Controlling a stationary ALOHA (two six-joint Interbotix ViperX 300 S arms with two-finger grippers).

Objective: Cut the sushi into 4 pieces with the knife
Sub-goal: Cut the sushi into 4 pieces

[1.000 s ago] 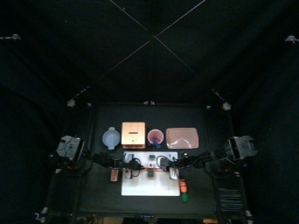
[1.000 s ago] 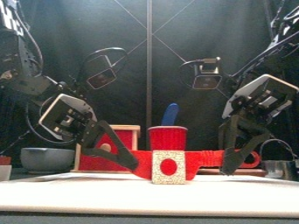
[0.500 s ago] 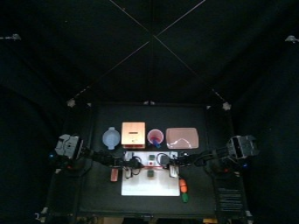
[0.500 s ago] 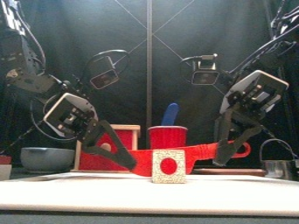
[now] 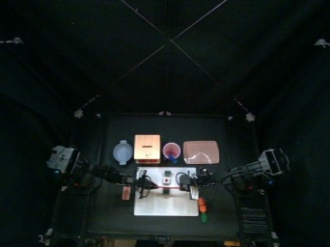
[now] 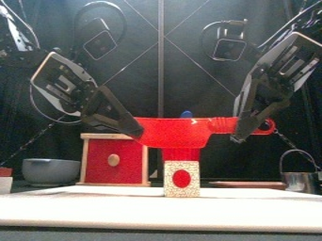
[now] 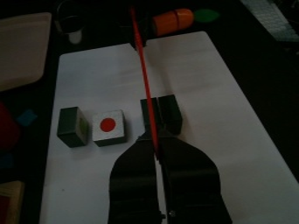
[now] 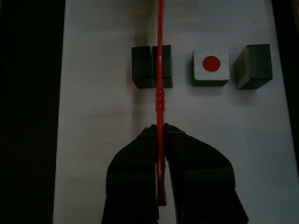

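While left pincer [image 7: 152, 142] and right pincer [image 8: 160, 133] grip knife [image 6: 189, 128] | sushi [image 6: 183, 178] lies below

The toy knife [image 6: 189, 127] is showing bright red. The sushi pieces [image 8: 153, 65] are showing dark green sides, and one piece is presenting a white face with a red dot. The cutting board [image 5: 165, 205] is gleaming white. The pale wooden box [image 6: 113, 160] is showing a red drawer front, and the bowl [image 6: 51, 170] is looking blue-grey.
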